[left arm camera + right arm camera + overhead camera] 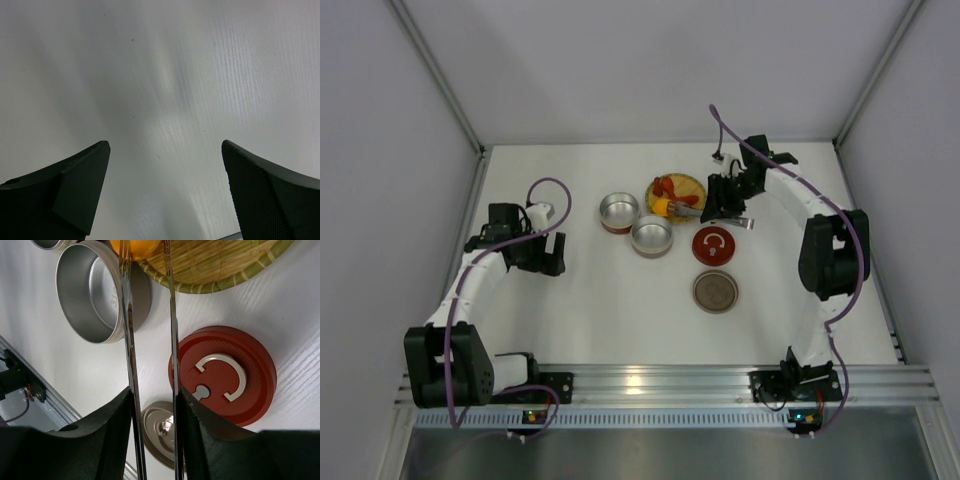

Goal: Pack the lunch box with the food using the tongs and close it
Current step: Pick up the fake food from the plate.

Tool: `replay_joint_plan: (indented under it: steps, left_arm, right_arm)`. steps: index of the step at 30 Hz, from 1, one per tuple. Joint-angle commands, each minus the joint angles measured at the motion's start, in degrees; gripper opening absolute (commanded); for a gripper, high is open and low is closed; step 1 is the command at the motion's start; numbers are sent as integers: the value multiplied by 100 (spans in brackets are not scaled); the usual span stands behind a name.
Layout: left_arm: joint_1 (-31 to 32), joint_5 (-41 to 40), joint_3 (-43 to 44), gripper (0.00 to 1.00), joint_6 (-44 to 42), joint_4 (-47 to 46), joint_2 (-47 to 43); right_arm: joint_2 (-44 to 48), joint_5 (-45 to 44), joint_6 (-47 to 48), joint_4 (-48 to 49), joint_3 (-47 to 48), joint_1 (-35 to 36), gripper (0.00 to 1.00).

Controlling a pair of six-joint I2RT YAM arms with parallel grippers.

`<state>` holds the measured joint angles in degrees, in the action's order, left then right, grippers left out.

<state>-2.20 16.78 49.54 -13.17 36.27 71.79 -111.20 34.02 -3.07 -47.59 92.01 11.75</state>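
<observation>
Right pincer [154, 405] clamps the tongs [127, 340], tips at the rim of the plate [200, 287]; left pincer [165, 150] gapes.

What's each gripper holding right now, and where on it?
The right gripper holds the tongs, clamped across both arms partway along their length, with the tips at the orange ball. The left gripper is open and holds nothing.

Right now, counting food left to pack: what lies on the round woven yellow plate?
An orange-yellow ball and a few glossy red pieces lie on the plate; the slim silver tongs, held by the right gripper, reach the ball. Anything beneath these is covered.
</observation>
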Motion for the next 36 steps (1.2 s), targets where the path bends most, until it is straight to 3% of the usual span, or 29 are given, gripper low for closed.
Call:
replay_joint_plan:
  steps: [1, 16, 28, 36]
  left_arm:
    - [9, -43, 91, 98, 78, -235, 19]
    - [9, -25, 117, 98, 130, -252, 125]
    - [9, -43, 135, 98, 148, -261, 186]
    - [9, -104, 153, 98, 166, -217, 125]
  right_arm:
    - [-103, 175, -132, 259, 335, -59, 39]
    - [-464, 289, -317, 189, 696, -111, 36]
    - [-8, 834, -457, 286, 450, -480, 0]
    - [335, 1177, -581, 497, 405, -762, 0]
